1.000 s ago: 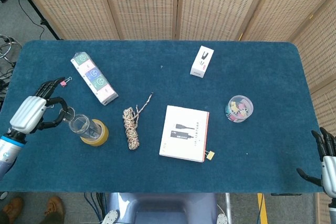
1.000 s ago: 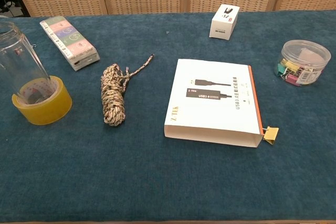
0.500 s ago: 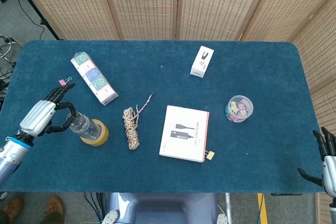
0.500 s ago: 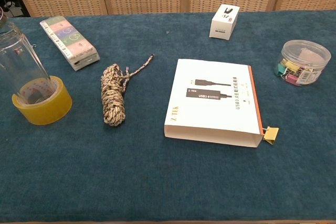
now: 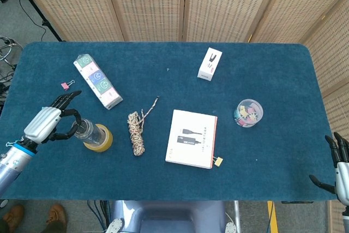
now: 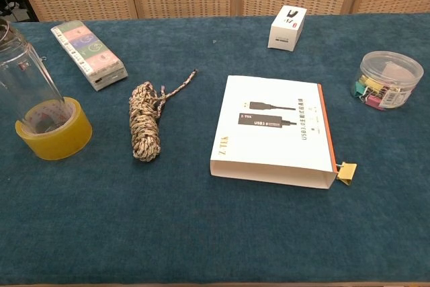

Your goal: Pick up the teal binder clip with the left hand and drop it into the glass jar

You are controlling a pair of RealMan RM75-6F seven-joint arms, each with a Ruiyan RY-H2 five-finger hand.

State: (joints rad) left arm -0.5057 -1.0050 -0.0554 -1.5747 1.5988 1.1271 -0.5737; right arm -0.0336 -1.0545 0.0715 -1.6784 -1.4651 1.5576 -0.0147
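The glass jar [image 5: 86, 130] stands upright inside a yellow tape roll [image 5: 103, 141] at the table's left front. In the chest view the jar [image 6: 23, 78] shows a small dark shape at its bottom, too unclear to name. I see a teal binder clip in the tub at the right. My left hand [image 5: 52, 123] sits just left of the jar's mouth, fingers spread toward the back and thumb curved beside the rim, with nothing visible in it. My right hand [image 5: 341, 170] hangs open at the right front edge, off the table.
A pink binder clip [image 5: 65, 85] lies behind the left hand. A sticker box [image 5: 98, 80], a rope coil [image 5: 136, 132], a white flat box [image 5: 192, 137] with a yellow clip [image 5: 218, 161], a small white box [image 5: 209, 64] and a tub of clips [image 5: 249, 113] lie further right.
My left hand has moved toward the front and right, up against the jar's mouth, and its fingers are open as far as before. The pink clip is now uncovered.
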